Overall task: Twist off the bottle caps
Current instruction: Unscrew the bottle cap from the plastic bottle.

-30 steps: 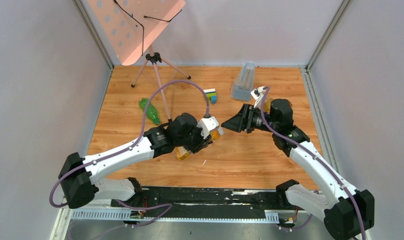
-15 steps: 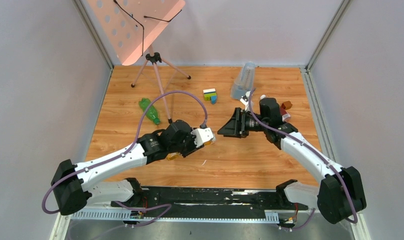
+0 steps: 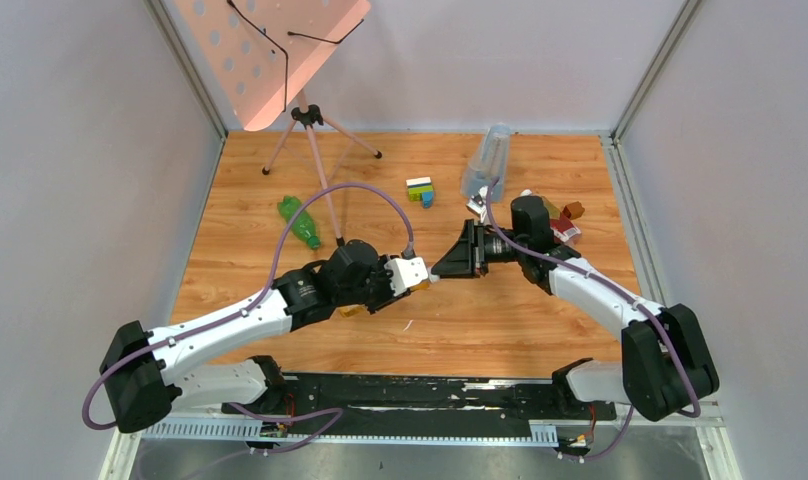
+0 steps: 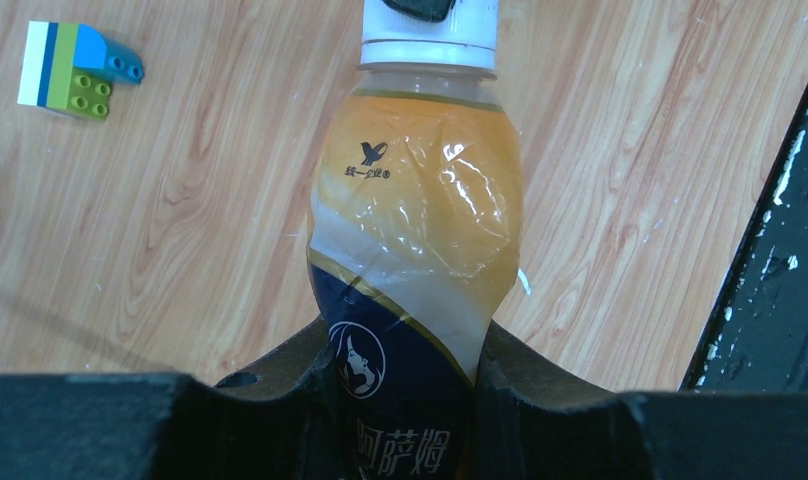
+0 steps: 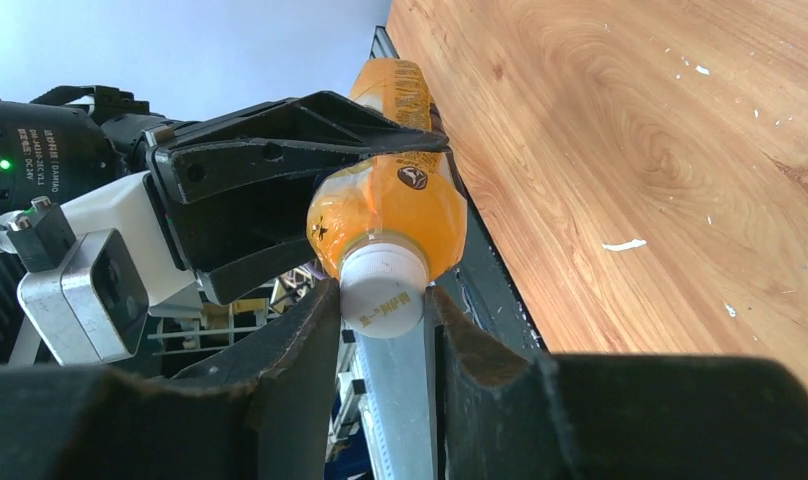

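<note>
Now your left claw point(image 4: 405, 350) clamps the amber plastic bottle point(image 4: 415, 200), right claw point(image 5: 385, 300) pinches its white round cap point(image 5: 383, 290): twist squarely.

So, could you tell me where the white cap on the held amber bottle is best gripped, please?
Grip the white cap by its round side wall, coming end-on along the bottle's axis: the left gripper clamps the amber bottle by its body, so the cap juts free toward the right gripper.

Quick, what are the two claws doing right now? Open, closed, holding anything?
Left gripper: closed, holding the amber bottle around its labelled lower body.
Right gripper: closed on that bottle's white cap.
</note>
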{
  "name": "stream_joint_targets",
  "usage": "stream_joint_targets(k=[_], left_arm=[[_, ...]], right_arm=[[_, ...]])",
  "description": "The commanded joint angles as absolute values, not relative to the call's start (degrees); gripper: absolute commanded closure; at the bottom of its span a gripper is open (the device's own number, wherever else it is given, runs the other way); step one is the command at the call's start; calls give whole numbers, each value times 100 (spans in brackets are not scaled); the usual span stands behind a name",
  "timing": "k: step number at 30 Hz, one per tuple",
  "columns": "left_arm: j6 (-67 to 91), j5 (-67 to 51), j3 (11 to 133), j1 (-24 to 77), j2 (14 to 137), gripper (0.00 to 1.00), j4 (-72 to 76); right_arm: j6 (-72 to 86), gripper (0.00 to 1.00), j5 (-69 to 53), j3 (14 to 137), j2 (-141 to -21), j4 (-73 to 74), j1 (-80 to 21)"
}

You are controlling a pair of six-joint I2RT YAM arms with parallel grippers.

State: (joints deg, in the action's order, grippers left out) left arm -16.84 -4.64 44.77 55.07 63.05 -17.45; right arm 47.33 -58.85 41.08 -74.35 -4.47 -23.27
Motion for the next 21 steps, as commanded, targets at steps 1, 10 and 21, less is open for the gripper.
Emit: stream_joint_targets(k=[1,10,21], left_arm=[[-1763,-602,4476,5532,6261,100,-1364],[-1522,-760,4601,5508,6371,100,-1590],[-1353,-2117,4683,5199,6316,100,-1826]], right_arm=[[4702,82,-6067,4181,-7590,-761,-2430],[3488,100,-6155,4096,-7212,-834,-2643],[1688,100,-5451,3185,-5665,-1776,-3172]])
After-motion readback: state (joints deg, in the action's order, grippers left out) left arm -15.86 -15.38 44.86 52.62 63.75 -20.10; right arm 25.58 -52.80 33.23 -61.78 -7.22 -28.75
